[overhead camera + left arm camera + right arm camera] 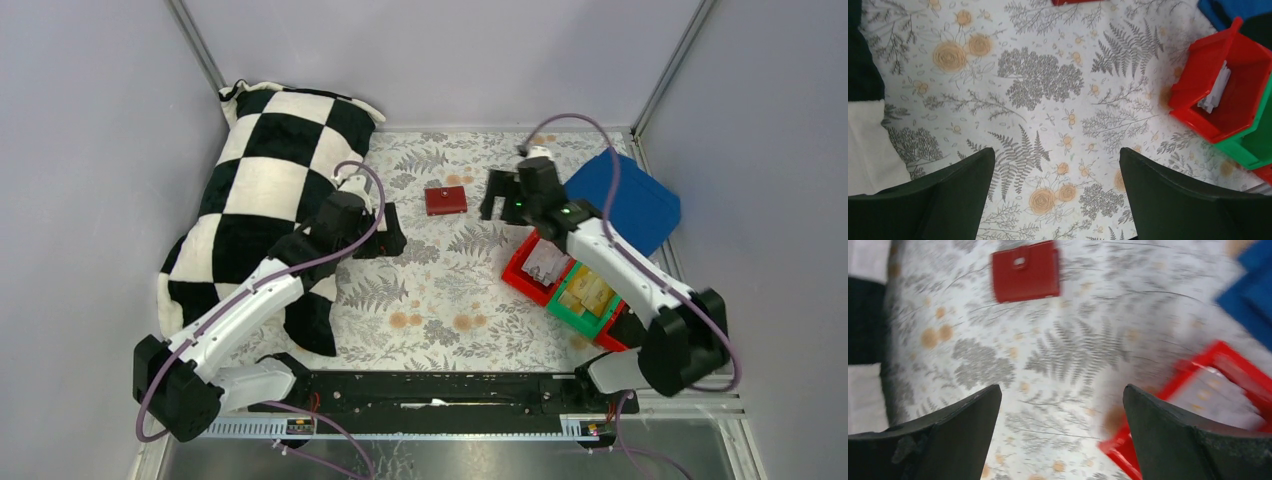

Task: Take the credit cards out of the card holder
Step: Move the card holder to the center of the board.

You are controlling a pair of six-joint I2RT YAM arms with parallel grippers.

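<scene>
top external view has the card holder (445,200), a small flat dark-red rectangle, lying closed on the bench (440,300), whose cloth is pale with a grey fern and orange flower print. from the right wrist its snap tab shows as a small pale spot near one edge, somewhat blurred. the right claw (500,200) hovers near the holder, its dark matte fingers spread wide and gripping nothing. the left claw (388,240) sits over bare cloth beside a soft black-and-white chequered pillow (270,190), likewise spread wide with nothing in it. a glossy red plastic bin (528,272) holding pale papers, a green bin (585,300) and a flat blue item (625,205) lie at the right.
</scene>
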